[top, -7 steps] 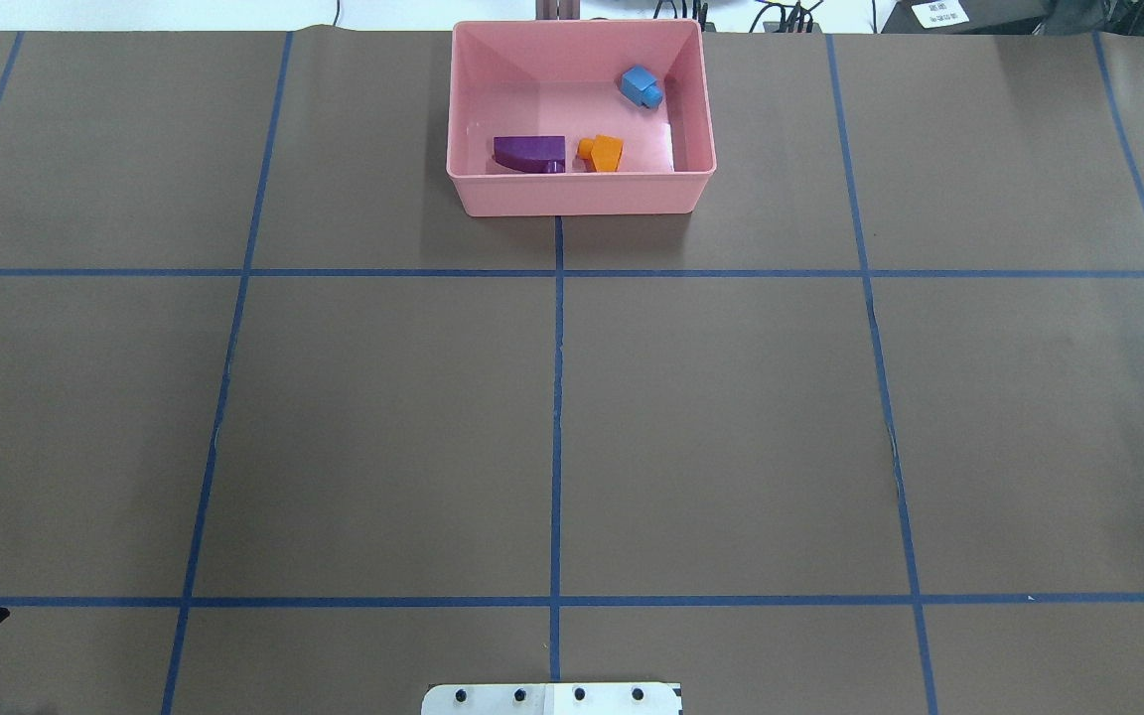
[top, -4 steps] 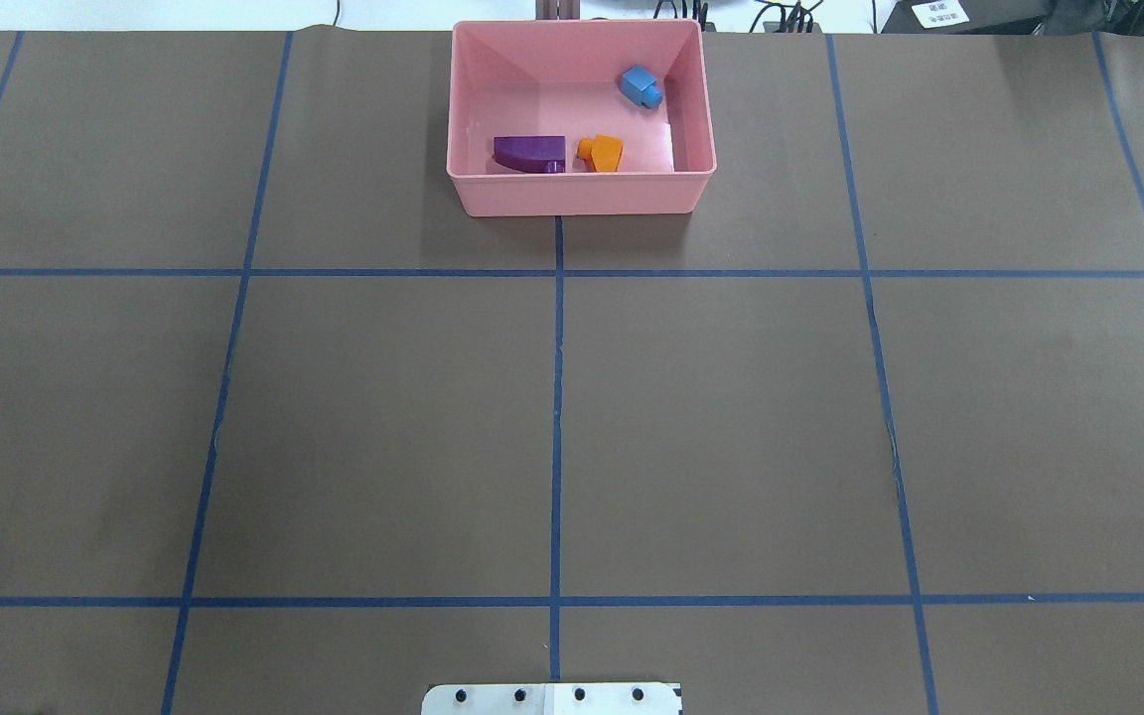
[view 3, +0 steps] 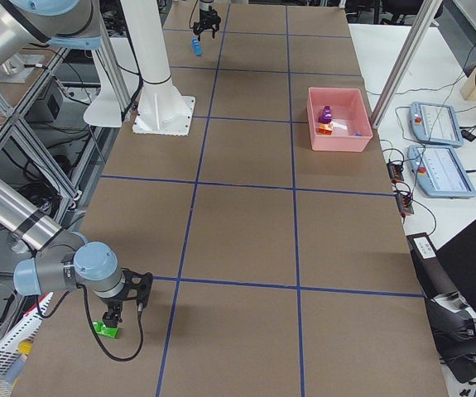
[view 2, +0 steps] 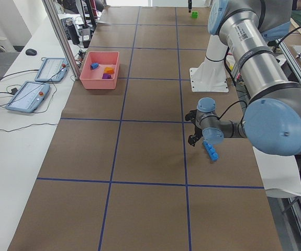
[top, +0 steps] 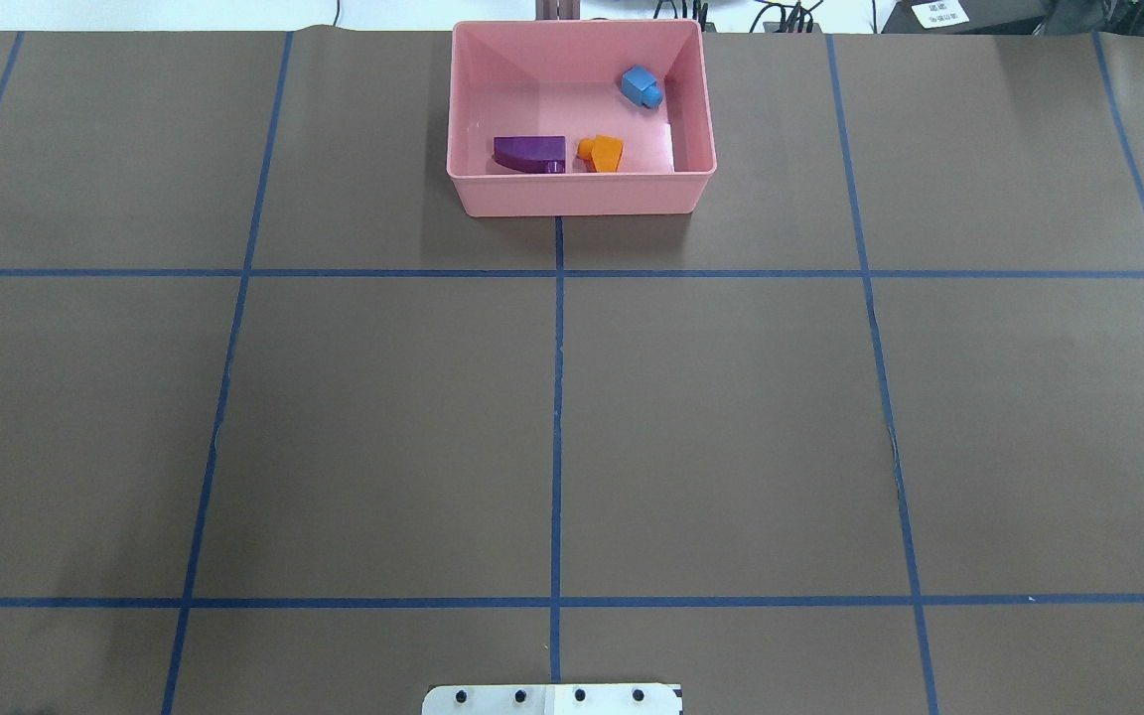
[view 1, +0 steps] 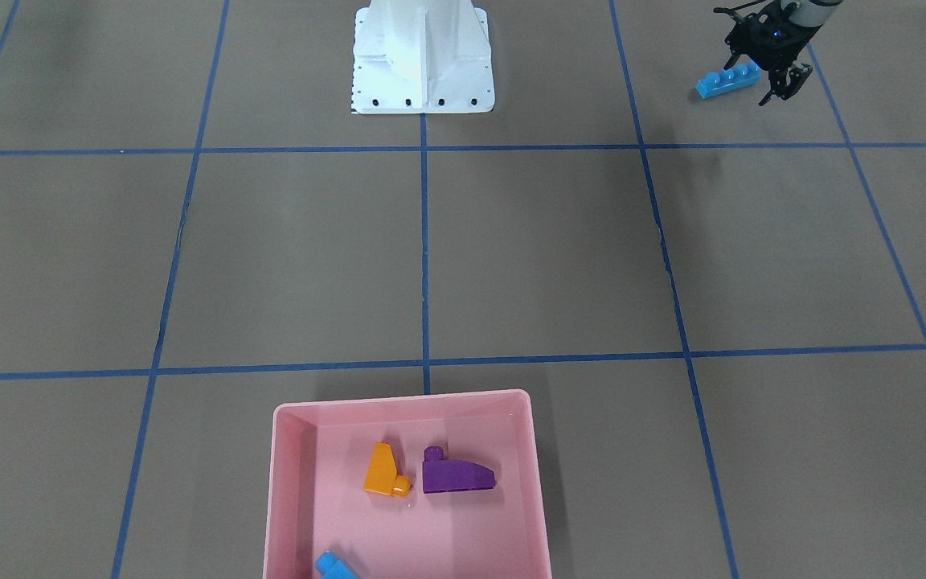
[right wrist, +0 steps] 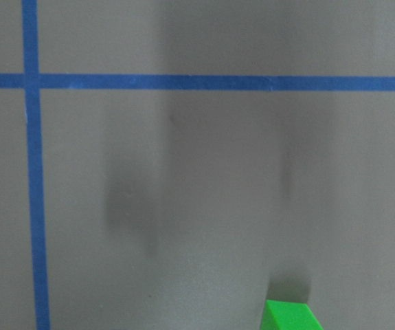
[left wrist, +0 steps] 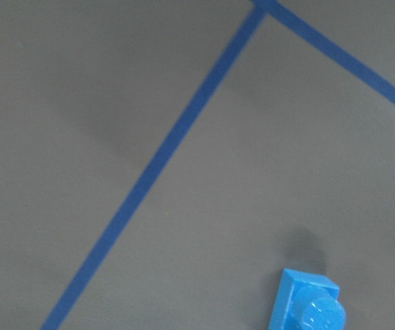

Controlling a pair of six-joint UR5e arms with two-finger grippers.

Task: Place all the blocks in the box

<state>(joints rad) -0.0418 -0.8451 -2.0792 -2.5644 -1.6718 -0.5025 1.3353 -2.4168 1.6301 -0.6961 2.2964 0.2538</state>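
My left fingers (view 1: 784,84) stand spread and empty just beside the long blue block (view 1: 727,80). It lies flat on the table (view 1: 511,257), well apart from the box (top: 577,194). My right fingers (view 3: 115,313) hang at the green block (view 3: 105,328); they are wide open. Judgement: light, rigid, smooth plastic, best pinched across its narrow flat sides, mid-length.
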